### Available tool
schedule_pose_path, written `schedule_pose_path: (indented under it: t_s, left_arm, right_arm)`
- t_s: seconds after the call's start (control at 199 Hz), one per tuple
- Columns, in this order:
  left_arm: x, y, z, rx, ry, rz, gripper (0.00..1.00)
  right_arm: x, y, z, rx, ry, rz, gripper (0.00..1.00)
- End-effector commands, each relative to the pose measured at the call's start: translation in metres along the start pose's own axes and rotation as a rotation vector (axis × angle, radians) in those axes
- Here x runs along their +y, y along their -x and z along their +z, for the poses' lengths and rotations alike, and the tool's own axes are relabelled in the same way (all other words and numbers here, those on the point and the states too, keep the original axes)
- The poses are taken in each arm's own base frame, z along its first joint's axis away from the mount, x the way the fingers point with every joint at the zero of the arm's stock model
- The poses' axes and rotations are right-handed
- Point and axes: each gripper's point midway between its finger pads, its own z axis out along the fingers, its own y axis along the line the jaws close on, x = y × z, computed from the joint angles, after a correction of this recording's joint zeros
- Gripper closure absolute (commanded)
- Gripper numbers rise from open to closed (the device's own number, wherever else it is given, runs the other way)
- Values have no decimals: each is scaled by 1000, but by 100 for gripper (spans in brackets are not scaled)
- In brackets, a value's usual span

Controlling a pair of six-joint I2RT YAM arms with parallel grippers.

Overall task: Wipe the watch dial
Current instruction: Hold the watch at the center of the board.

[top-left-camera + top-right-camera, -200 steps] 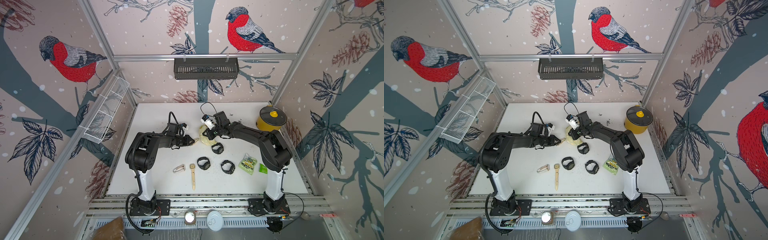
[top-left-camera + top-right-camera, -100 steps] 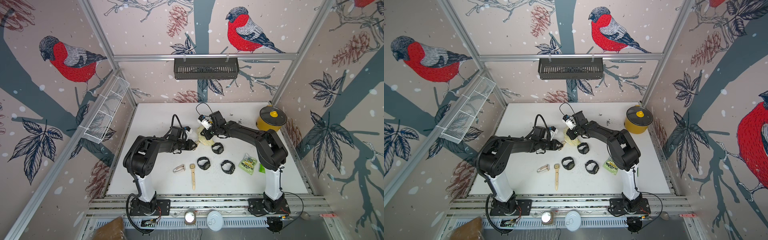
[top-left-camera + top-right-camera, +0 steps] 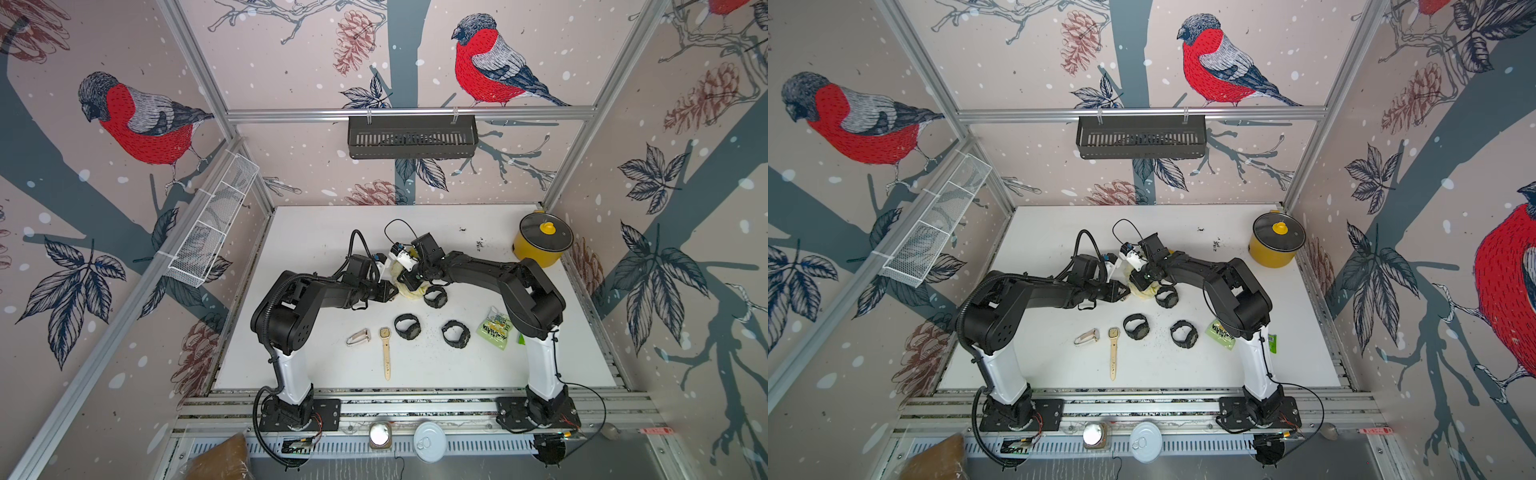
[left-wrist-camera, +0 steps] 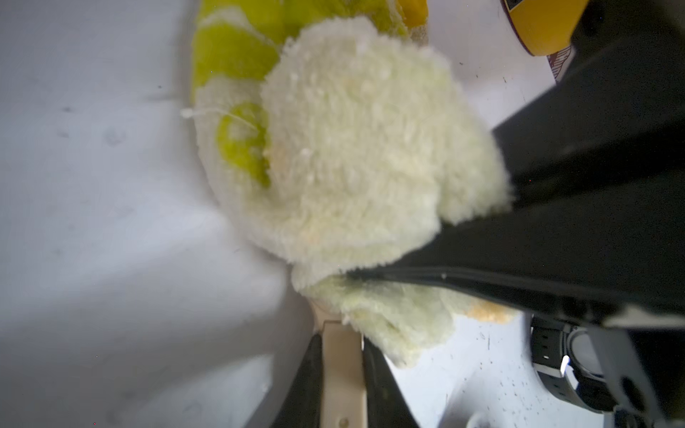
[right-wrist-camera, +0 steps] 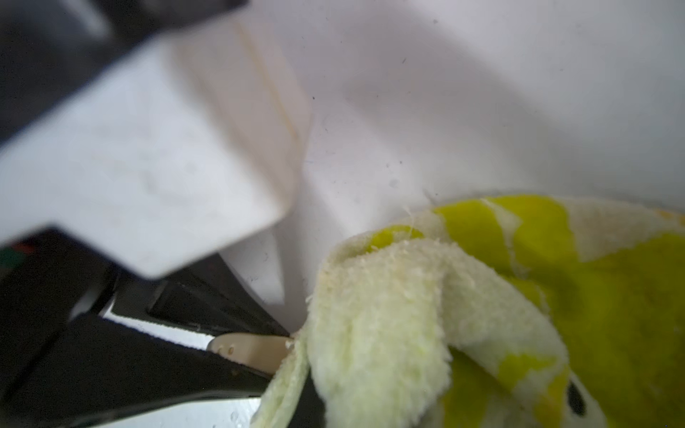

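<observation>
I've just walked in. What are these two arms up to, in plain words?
The left gripper pinches a cream watch strap, holding that watch. The right gripper clamps a fluffy yellow-green cloth bunched over the strap's far end. The dial itself is hidden. A tan-strapped watch lies flat, apart from both.

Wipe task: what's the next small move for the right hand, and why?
Probably a short rubbing stroke with the cloth, pinched in the right hand, along the watch strap. The left hand is shut on that cream strap, and the cloth lies bunched over its far end, where the dial likely sits; the dial itself is hidden.
</observation>
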Motion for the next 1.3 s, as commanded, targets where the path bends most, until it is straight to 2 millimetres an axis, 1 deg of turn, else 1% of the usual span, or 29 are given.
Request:
schedule_pose_path:
  t_s: [0.0, 0.08, 0.125, 0.211, 0.246, 0.306, 0.336, 0.356, 0.366, 0.371, 0.421, 0.431, 0.436, 0.446, 0.456, 0.461, 0.466, 0.471, 0.476, 0.481, 0.531, 0.597, 0.637, 0.727, 0.792, 0.862, 0.958, 1.058, 1.298]
  left_arm:
    - [13, -22, 0, 58, 104, 29, 81]
    - [12, -22, -1, 41, 138, 72, 84]
    - [13, -23, -3, 26, 151, 84, 85]
    - [12, -22, -5, -5, 166, 112, 88]
    - [11, -22, -5, -11, 175, 136, 91]
    - [8, -25, -3, -7, 193, 179, 91]
    - [6, -27, -2, -3, 198, 198, 91]
    - [4, -27, -1, -3, 196, 210, 91]
    - [4, -27, -1, -3, 195, 213, 91]
    - [3, -27, -1, -3, 195, 216, 91]
    - [2, -28, 0, -11, 189, 223, 91]
    - [2, -28, -1, -13, 189, 224, 91]
    - [2, -29, -1, -13, 189, 223, 91]
    - [1, -29, -1, -15, 188, 224, 91]
    - [2, -29, -1, -17, 188, 224, 91]
    - [2, -29, -1, -17, 189, 224, 91]
    - [2, -29, -1, -17, 190, 224, 91]
    - [3, -29, -1, -20, 191, 225, 91]
    - [3, -29, -1, -20, 192, 226, 91]
    - [3, -29, -1, -20, 193, 226, 91]
    - [4, -30, -2, -23, 200, 237, 91]
    - [6, -32, -2, -18, 210, 253, 92]
    - [6, -32, -3, -20, 215, 261, 94]
    - [4, -30, -4, -44, 209, 269, 94]
    - [4, -30, -4, -54, 210, 272, 94]
    - [6, -31, -3, -49, 213, 271, 94]
    - [7, -34, -3, -46, 214, 270, 94]
    - [8, -36, -3, -46, 213, 268, 94]
    - [10, -38, 0, -39, 216, 264, 94]
  right_arm:
    - [1, 17, -18, -63, 16, -12, 91]
    - [6, 23, -26, -86, 58, -28, 91]
    - [6, 20, -26, -83, 62, -31, 90]
    - [-11, 8, -27, -90, -33, -45, 90]
    - [-19, 7, -32, -114, -64, -50, 90]
    - [-31, 10, -46, -173, -118, -71, 90]
    - [-33, 13, -52, -197, -155, -128, 90]
    - [-33, 10, -54, -198, -180, -169, 91]
    - [-33, 13, -57, -205, -199, -208, 91]
    - [-33, 10, -57, -200, -202, -216, 91]
    - [-25, 12, -64, -221, -245, -406, 92]
    - [-23, 9, -64, -222, -250, -438, 92]
    - [-22, 15, -68, -238, -258, -457, 93]
    - [-21, 11, -67, -239, -261, -485, 94]
    - [-20, 12, -69, -248, -271, -507, 94]
    - [-20, 15, -71, -260, -278, -522, 94]
    - [-20, 13, -71, -262, -281, -532, 94]
    - [-19, 17, -73, -273, -288, -544, 95]
    - [-19, 14, -72, -274, -288, -552, 95]
    - [-19, 17, -74, -285, -293, -563, 95]
    - [-15, 17, -78, -323, -284, -650, 95]
    - [-11, 19, -74, -335, -257, -718, 95]
    - [-9, 21, -68, -331, -249, -744, 95]
    - [-7, 25, -52, -330, -229, -782, 95]
    - [2, 24, -44, -346, -185, -823, 95]
    - [11, 16, -35, -343, -133, -859, 95]
    - [15, -2, -22, -294, -69, -854, 95]
    - [21, -13, -20, -301, -37, -857, 96]
    - [43, -23, -21, -326, 39, -883, 96]
